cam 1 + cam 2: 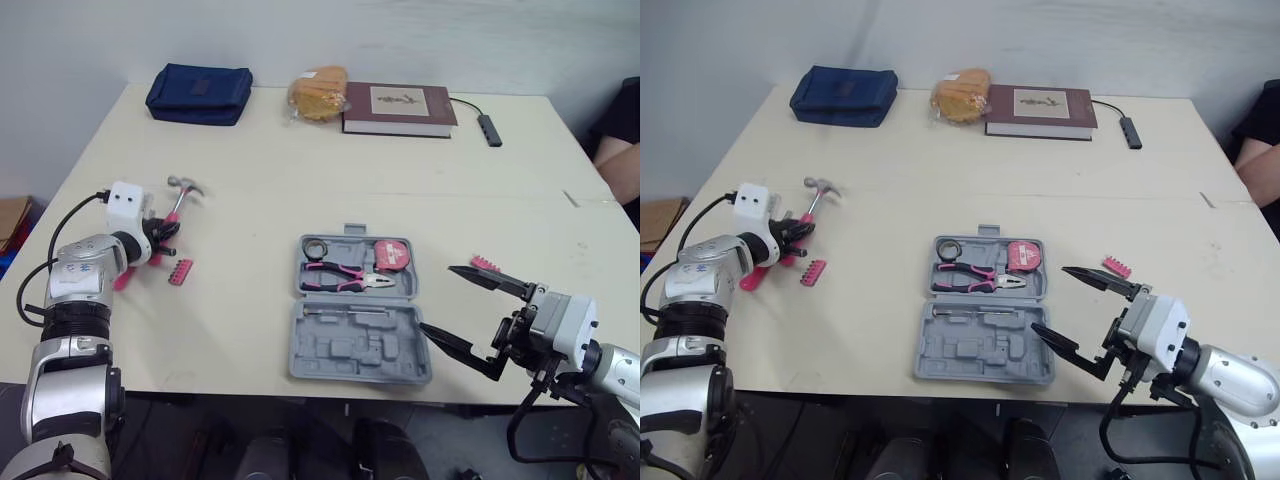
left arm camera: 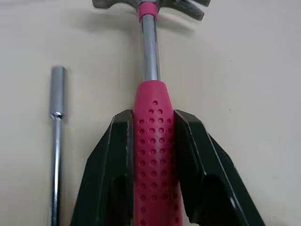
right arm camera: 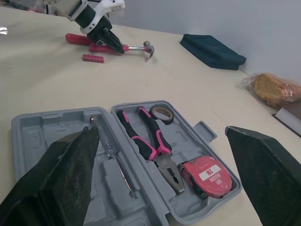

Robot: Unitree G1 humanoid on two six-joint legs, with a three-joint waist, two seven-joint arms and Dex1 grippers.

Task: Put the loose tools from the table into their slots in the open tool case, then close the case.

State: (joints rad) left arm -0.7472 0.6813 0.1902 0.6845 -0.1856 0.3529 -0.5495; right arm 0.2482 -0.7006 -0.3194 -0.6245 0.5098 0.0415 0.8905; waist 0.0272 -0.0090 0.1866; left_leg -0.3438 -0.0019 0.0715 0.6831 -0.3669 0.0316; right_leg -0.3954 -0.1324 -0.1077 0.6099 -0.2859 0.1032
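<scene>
The grey tool case (image 1: 330,360) lies open mid-table, holding pink pliers (image 1: 345,278), a tape measure (image 1: 393,255), a tape roll (image 1: 318,246) and a thin screwdriver (image 3: 115,160). At the table's left lies a hammer (image 1: 183,188) with a pink handle. My left gripper (image 2: 151,117) is shut on that handle, fingers (image 2: 117,155) pressed to both sides. A metal rod (image 2: 56,122) lies beside it. One pink bit strip (image 1: 180,272) is near the hammer, another (image 1: 485,264) right of the case. My right gripper (image 1: 436,297) hovers open at the case's right edge, holding nothing.
Along the far edge sit a blue pouch (image 1: 198,93), a bagged bread (image 1: 318,92), a dark red book (image 1: 398,108) and a cabled adapter (image 1: 490,130). A person's arm (image 1: 620,150) shows at the right edge. A pink tool handle (image 1: 122,280) lies by my left wrist.
</scene>
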